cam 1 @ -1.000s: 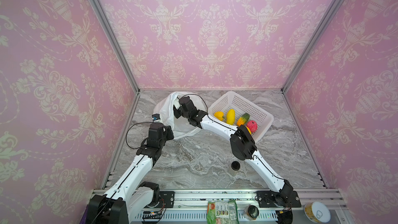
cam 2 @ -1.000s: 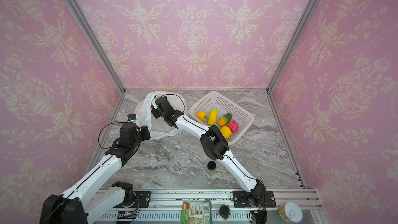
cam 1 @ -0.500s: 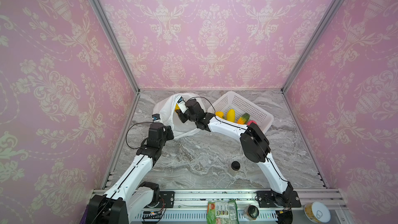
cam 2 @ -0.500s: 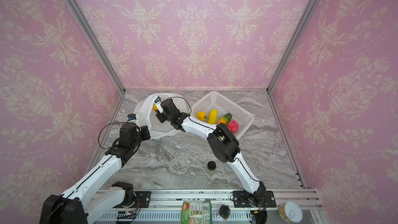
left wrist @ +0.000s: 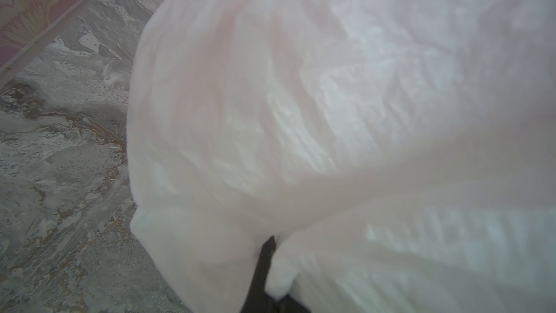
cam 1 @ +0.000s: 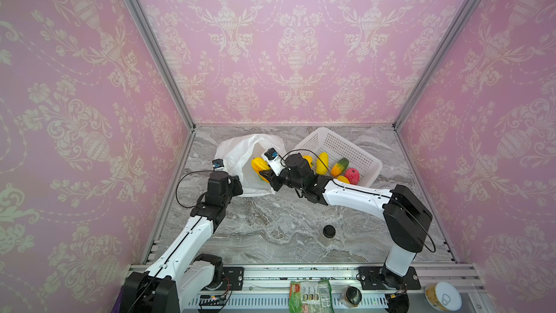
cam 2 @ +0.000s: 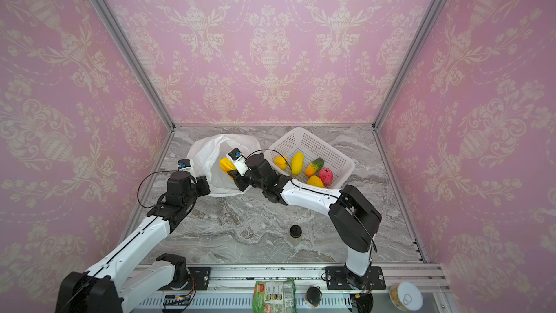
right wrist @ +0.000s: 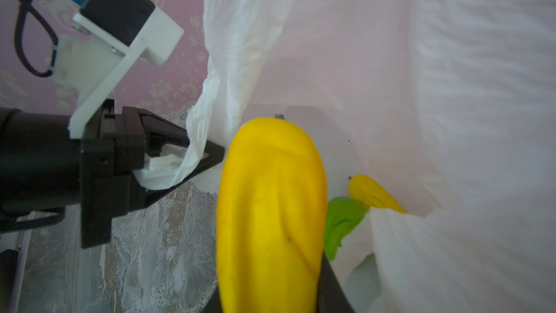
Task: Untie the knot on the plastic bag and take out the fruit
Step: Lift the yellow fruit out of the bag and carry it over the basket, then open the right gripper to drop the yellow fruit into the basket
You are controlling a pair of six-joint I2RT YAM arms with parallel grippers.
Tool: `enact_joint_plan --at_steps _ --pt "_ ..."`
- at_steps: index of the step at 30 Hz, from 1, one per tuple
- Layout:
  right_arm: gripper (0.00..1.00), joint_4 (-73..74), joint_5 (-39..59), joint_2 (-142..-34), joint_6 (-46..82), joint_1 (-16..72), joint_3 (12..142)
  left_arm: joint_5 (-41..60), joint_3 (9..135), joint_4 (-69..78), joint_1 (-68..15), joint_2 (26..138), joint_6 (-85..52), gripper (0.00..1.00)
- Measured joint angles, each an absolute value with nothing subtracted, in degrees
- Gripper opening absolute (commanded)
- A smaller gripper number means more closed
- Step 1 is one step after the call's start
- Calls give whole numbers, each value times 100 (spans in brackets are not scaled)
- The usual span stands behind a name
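At the open mouth of the plastic bag (cam 1: 237,158), right gripper (cam 1: 266,175) clamps a yellow fruit (right wrist: 270,206); left gripper (right wrist: 207,158) pinches the bag rim. Bag looks untied; five fruits (cam 2: 297,162) lie in the basket (cam 1: 337,146); green piece (right wrist: 343,221) and yellow piece (right wrist: 373,194) left inside.

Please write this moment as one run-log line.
left end effector: shut on plastic bag edge | right end effector: shut on yellow fruit at bag mouth | basket: five fruits

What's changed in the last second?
The right gripper, shut on a yellow fruit, drew back from inside the plastic bag to its mouth, toward the basket. The left gripper still pinches the bag's edge; the basket fruit stayed put.
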State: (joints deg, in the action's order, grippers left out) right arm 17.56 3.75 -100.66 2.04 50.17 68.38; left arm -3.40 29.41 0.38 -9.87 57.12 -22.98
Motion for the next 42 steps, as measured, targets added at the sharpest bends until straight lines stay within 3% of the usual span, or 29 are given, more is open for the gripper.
enact_joint_plan --at_steps 12,23,29,36,38,40,42 --pt "0 2014 600 -8685 451 4923 5559 -342 2941 -69 -987 5527 -2300 0" --pt "0 2115 -1942 -7024 1686 3253 4331 -338 2941 -89 -987 5522 -2300 0" --pt "0 1343 -2644 -7728 2620 2340 4510 -336 2941 -86 -987 5568 -2300 0" --pt "1 405 -2296 -9413 3039 1852 5408 -331 2941 -84 -987 5568 -2300 0" --pt "16 228 -2119 -9804 3116 1741 5712 -331 2941 -86 -987 5564 -2300 0" --pt "47 134 -1977 -10092 3186 1660 5909 -331 2941 -86 -987 5551 -2300 0" --pt "69 110 -1887 -10178 3212 1625 5972 -331 2941 -86 -987 5535 -2300 0"
